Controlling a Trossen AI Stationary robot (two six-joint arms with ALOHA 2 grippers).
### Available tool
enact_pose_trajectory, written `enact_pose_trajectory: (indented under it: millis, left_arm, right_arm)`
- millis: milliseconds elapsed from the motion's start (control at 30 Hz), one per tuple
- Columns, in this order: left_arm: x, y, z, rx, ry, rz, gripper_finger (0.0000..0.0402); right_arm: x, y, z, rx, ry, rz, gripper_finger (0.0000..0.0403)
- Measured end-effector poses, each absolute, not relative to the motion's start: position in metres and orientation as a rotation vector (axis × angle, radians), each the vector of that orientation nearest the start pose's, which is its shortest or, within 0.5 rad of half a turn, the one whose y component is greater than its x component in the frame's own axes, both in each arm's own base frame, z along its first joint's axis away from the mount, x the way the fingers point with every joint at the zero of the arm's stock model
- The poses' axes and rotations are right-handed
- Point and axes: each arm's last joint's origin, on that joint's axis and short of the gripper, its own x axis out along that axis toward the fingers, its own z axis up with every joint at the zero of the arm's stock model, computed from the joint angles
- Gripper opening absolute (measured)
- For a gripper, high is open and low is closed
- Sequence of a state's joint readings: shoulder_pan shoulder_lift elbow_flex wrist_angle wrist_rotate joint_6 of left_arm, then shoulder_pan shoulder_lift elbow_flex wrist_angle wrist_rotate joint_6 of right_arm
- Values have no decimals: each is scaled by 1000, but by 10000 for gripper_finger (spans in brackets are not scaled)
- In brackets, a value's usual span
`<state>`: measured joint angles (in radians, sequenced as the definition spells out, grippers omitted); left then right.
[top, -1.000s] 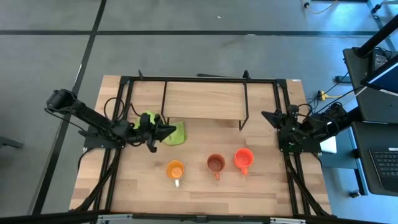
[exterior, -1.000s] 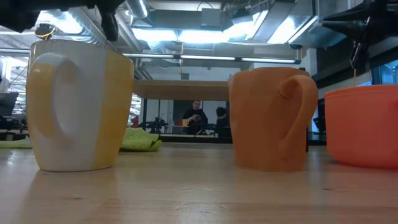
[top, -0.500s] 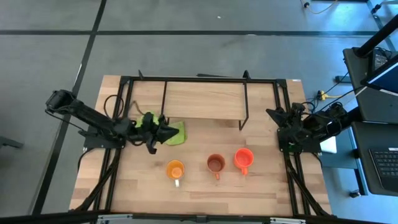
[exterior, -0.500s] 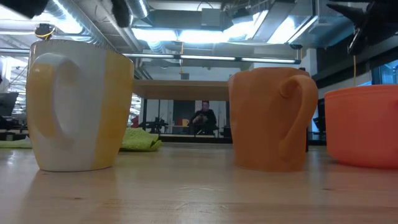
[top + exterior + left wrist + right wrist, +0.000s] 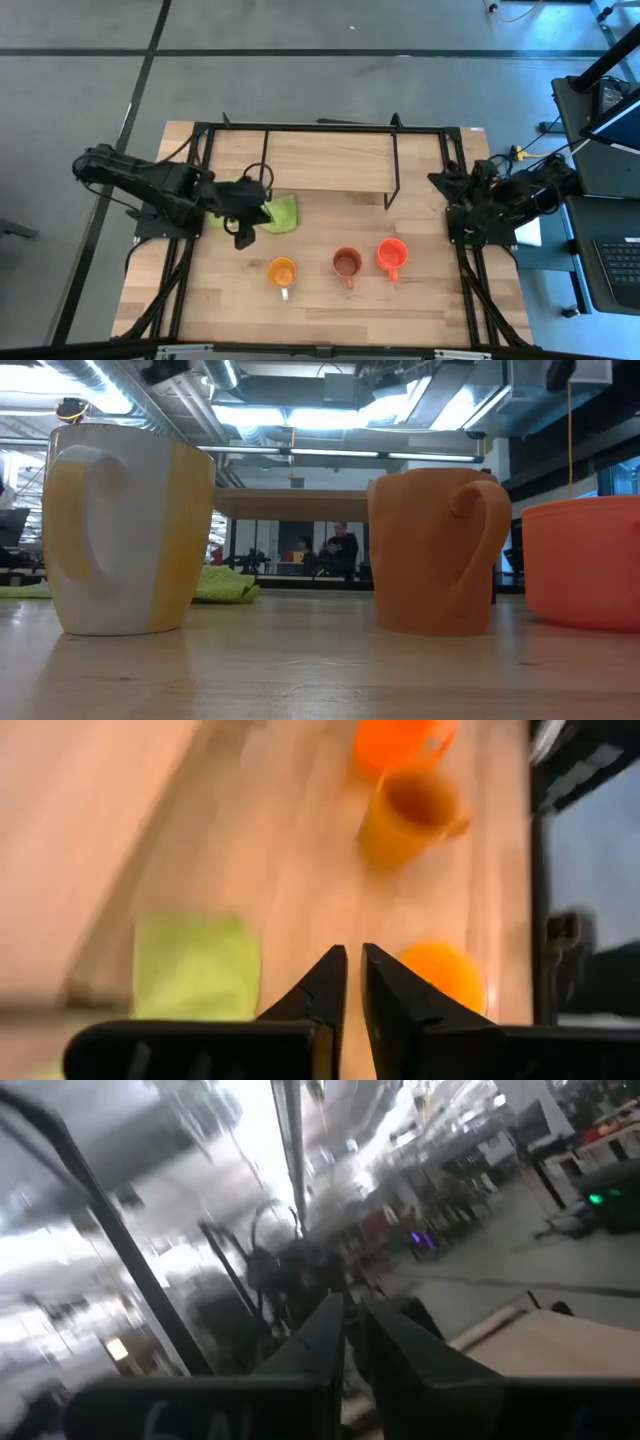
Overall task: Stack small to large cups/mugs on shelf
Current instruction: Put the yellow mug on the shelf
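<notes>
Three mugs stand upright in a row on the table's near half: the yellow-orange mug [image 5: 282,272] [image 5: 125,530] [image 5: 445,975] with its white handle, the brownish-orange mug [image 5: 347,264] [image 5: 435,550] [image 5: 410,810] and the red-orange mug [image 5: 391,256] [image 5: 585,560] [image 5: 400,740]. The shelf [image 5: 325,160] [image 5: 290,503] stands on its black wire legs at the far side. My left gripper [image 5: 258,208] [image 5: 353,970] hangs shut above the green cloth, to the far left of the mugs. My right gripper [image 5: 445,185] [image 5: 352,1320] is slightly open, raised at the table's right edge.
A green cloth [image 5: 278,213] [image 5: 195,965] [image 5: 222,585] lies flat on the table under my left gripper, between the shelf and the yellow-orange mug. Black frame rails [image 5: 190,260] run along both table sides. People show in the room beyond the table in the low view.
My right gripper has risen, and in the low view both arms' dark parts have moved up and nearly out of the picture. My left gripper has sunk slightly and tipped to look down on the table. The mugs have stayed where they were.
</notes>
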<state>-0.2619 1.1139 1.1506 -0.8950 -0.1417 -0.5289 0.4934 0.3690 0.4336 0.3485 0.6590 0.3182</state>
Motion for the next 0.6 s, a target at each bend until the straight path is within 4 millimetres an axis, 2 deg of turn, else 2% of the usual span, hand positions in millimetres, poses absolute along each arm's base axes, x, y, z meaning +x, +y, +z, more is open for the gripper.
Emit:
enact_pose_trajectory:
  millis: [133, 267, 433, 600]
  left_arm:
    - [208, -63, 317, -426, 944, 104, 29]
    - [221, -81, 303, -454, 997, 108, 44]
    - [234, -101, 283, -444, 1052, 152, 80]
    - [239, -114, 272, -482, 1046, 216, 108]
  right_arm:
    - [113, 40, 333, 479, -259, -134, 57]
    - [125, 44, 358, 440, -203, -176, 90]
    - [126, 41, 379, 394, -143, -257, 136]
    - [120, 37, 387, 381, -123, -320, 163]
